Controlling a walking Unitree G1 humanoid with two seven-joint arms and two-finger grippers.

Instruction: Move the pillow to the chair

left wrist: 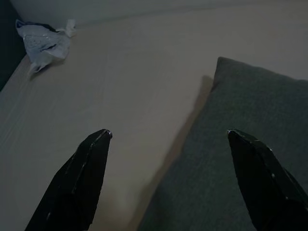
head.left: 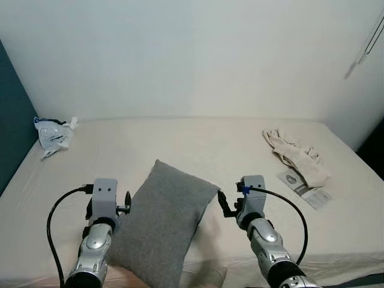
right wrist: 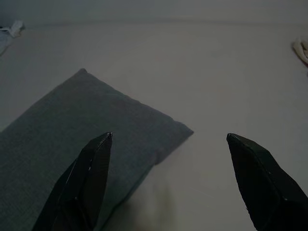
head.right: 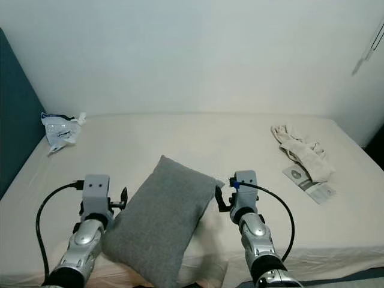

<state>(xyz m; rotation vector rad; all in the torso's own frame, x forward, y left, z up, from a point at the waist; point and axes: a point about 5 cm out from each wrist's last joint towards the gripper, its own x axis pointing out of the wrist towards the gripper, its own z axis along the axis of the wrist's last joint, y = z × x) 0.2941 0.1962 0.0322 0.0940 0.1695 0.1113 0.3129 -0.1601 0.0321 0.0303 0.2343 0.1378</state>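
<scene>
The grey pillow (head.left: 162,222) lies on the bed (head.left: 228,150) between the two sets of fingers. The left gripper (left wrist: 168,144) has its fingers spread wide over the pillow's left edge. The right gripper (right wrist: 168,144), fingers also wide, straddles the pillow's right corner.

Your pillow (head.left: 163,223) lies on the bed (head.left: 198,141), between both grippers.
Left gripper (head.left: 126,203) sits at its left edge, right gripper (head.left: 224,205) at its right; a bag (head.left: 54,135) lies far left, cloth (head.left: 297,156) far right.
</scene>
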